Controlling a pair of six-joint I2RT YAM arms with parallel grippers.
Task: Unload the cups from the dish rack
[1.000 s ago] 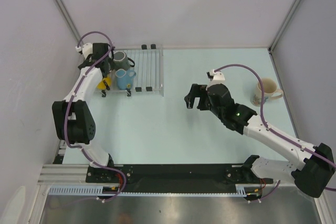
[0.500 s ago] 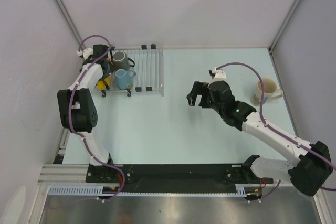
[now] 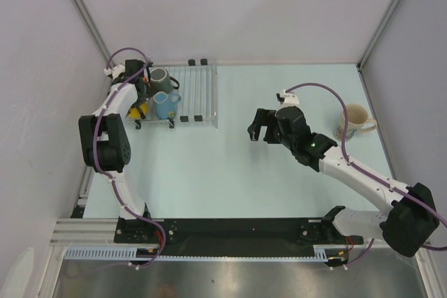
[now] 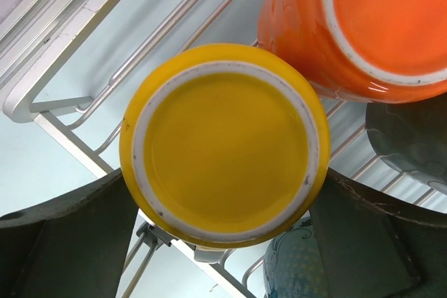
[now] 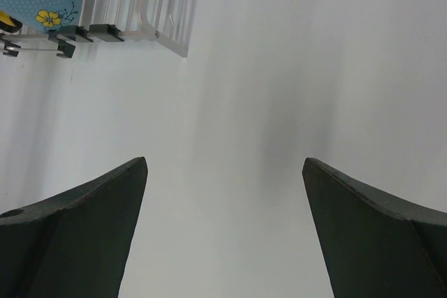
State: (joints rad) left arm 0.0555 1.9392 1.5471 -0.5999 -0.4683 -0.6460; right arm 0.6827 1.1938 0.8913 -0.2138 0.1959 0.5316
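Left claw (image 4: 225, 186), spread wide, straddles the upturned yellow cup (image 4: 223, 151) at the rack's (image 4: 42, 82) near-left corner: glazed, slippery, chippable, so I'd squeeze its side walls squarely, gently.

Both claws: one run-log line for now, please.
left claw: astride yellow cup in dish rack, grip unclear | right claw: open, empty

Left arm (image 3: 103, 146) far forward, right arm (image 3: 349, 171) angled inward, all fingers (image 5: 77, 228) spread.
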